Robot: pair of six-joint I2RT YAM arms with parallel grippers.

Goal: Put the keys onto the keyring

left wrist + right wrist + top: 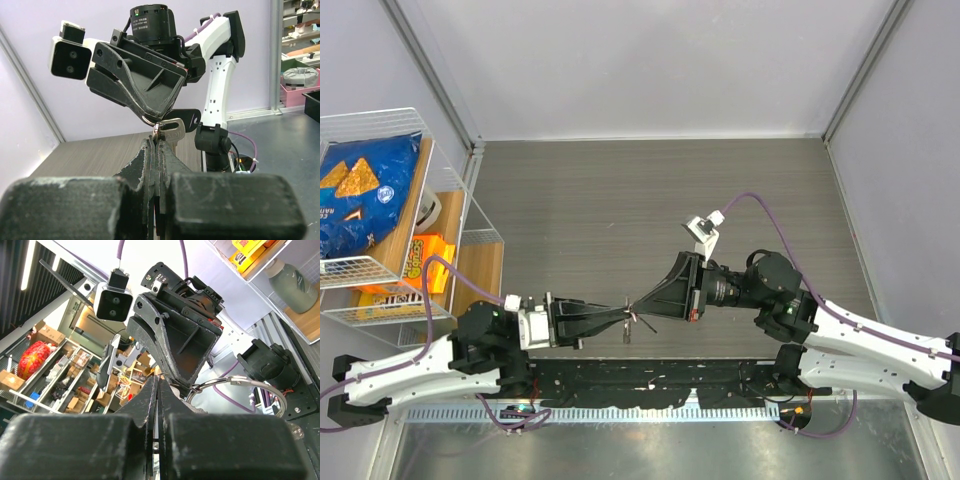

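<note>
- Spanning most of the top view, the table [620, 190] offers open room from its centre out to 12 and 3 o'clock. Walls edge it on three sides, and a wire rack [380, 200] of snacks stands at 9 o'clock, well apart from the work.
- Both arms reach in from 6 o'clock and meet tip to tip in the air over the near-centre, with free room all round (least toward their own bases).
- The right gripper [640, 306] is clamped tight, as far as I can judge on the keyring [235, 384], whose loop juts toward 3 o'clock of its fingers in its wrist view.
- The left gripper [620, 318] is pinched on a silvery key [169, 131], whose head touches the ring.
- A black-headed key [188, 118] hangs at the ring, seemingly already on it.
- Judged progress is partway. The silvery key is at the wire, but I cannot tell whether it is threaded. No further keys are in view.
</note>
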